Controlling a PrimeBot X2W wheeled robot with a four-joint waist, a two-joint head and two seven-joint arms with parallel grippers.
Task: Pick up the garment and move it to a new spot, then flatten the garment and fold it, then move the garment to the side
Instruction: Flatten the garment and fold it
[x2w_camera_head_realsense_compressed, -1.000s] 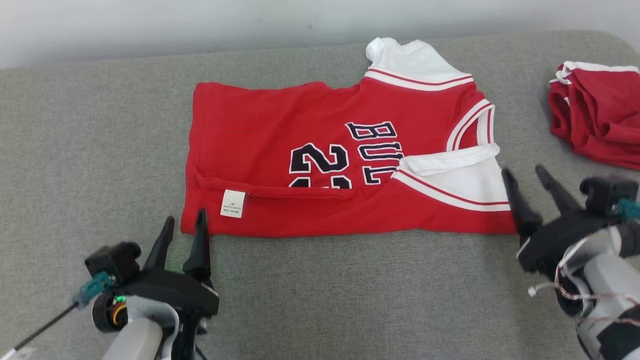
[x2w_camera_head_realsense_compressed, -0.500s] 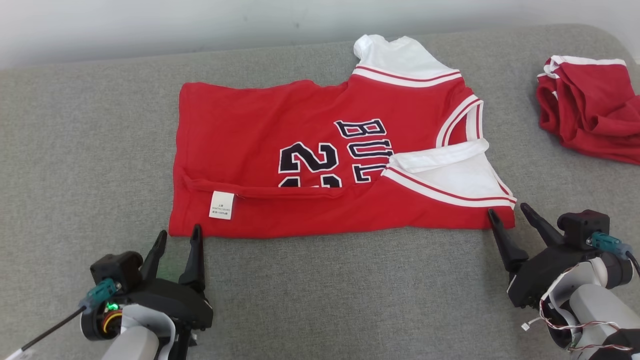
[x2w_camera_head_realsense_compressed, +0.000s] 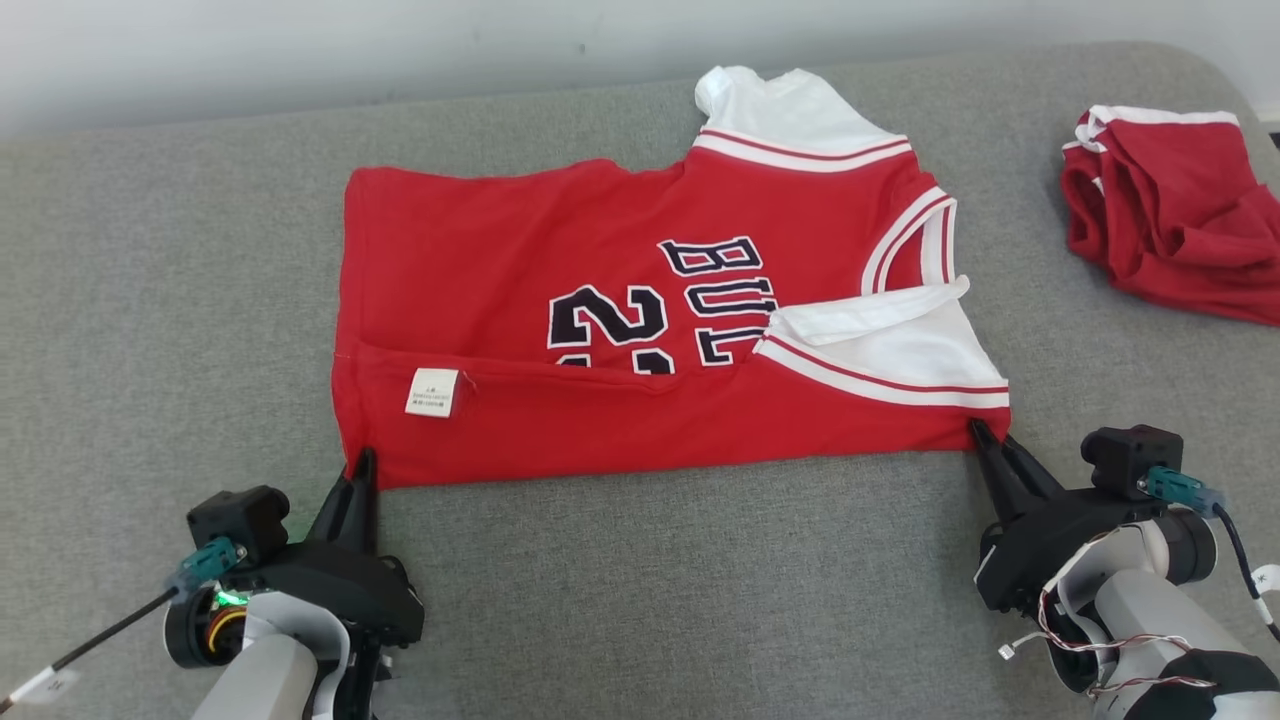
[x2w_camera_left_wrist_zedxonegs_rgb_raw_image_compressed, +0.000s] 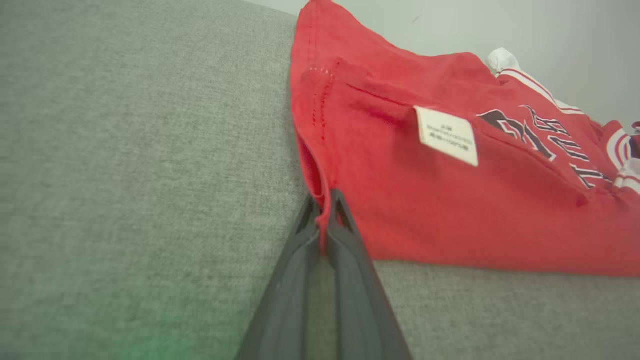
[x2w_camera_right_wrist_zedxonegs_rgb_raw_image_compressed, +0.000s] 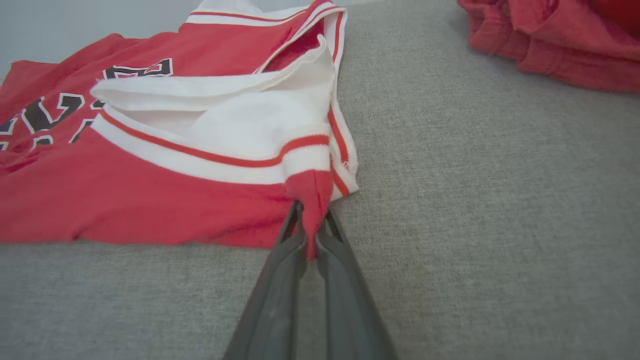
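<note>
Head view: the jersey lies across the middle of the frame on the grey cloth-covered counter, hem toward frame left, shoulders toward frame right. A second, bunched red garment sits well apart at upper right.

Left jaws: together, clamped on the jersey's lower-left corner. In the left wrist view a thin ridge of red cloth stands pinched between them. Right jaws: together, clamped on the lower-right corner. In the right wrist view a small red fold is nipped just below the striped trim.

Handling, judged: light, limp knit with no stiffness of its own. It will likely sag between the two holds unless they are kept spread. The corners now held look like the right places, since each takes a seam or trim edge. The bites are narrow, so a hard tug could pull the cloth free.

Appearance: red body, white shoulder panels with red-and-white striped trim. The near long edge is folded up over the front. It carries a small white tag and covers the lower part of the black, white-outlined number and lettering, of which "BUL" reads. Cloth mostly flat, slight ripples along the fold.
</note>
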